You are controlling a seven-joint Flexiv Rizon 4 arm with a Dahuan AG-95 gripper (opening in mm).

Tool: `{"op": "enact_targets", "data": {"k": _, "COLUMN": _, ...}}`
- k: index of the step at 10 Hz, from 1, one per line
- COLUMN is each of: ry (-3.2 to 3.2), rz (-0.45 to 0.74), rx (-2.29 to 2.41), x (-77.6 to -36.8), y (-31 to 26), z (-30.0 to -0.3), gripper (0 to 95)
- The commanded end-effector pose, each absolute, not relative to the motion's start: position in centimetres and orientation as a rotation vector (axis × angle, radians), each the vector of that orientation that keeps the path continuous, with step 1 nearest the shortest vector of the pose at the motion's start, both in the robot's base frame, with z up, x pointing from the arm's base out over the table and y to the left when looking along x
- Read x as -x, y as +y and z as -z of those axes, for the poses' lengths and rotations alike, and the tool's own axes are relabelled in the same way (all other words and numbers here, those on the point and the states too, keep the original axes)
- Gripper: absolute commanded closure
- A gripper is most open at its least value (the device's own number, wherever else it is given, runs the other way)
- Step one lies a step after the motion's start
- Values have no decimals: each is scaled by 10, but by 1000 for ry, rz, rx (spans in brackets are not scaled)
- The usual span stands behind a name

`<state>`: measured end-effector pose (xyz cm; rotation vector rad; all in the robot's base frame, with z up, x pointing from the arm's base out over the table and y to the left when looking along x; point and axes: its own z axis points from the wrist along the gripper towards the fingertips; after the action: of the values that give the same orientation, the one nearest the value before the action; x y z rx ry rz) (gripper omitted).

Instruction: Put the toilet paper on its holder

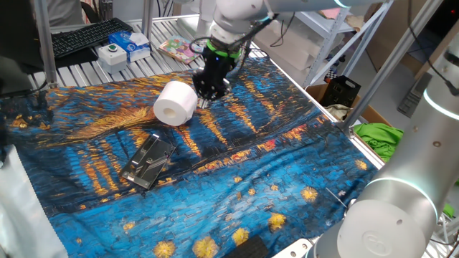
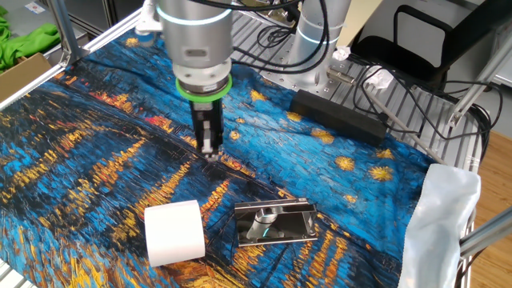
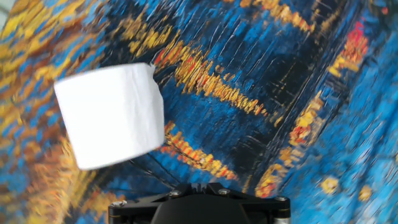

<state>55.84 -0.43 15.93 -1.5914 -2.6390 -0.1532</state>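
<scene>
The white toilet paper roll (image 1: 175, 102) lies on its side on the blue-and-orange patterned cloth; it also shows in the other fixed view (image 2: 174, 233) and at the left of the hand view (image 3: 111, 115). The shiny metal holder (image 1: 148, 161) lies flat on the cloth a short way from the roll, and shows in the other fixed view (image 2: 274, 222) too. My gripper (image 2: 210, 149) points straight down with its tips well above the cloth, beside the roll and apart from it. Its fingers are together and hold nothing. In one fixed view the gripper (image 1: 204, 99) stands just right of the roll.
A white-and-blue box (image 1: 132, 44) and a keyboard (image 1: 86, 36) sit on the slatted table beyond the cloth. A black block lies at the cloth's far edge. Metal frame posts (image 1: 44, 43) stand around the table.
</scene>
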Motion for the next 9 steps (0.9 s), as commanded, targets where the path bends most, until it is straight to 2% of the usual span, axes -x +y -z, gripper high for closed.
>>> {"op": "enact_targets", "data": {"k": 1, "ry": -2571, "rz": 159, "rx": 1686, "x": -569, "y": -6, "z": -157, "gripper": 950}}
{"op": "enact_targets", "data": {"k": 9, "ry": -2571, "rz": 108, "rx": 1654, "x": -595, "y": 4, "z": -158, "gripper": 950}}
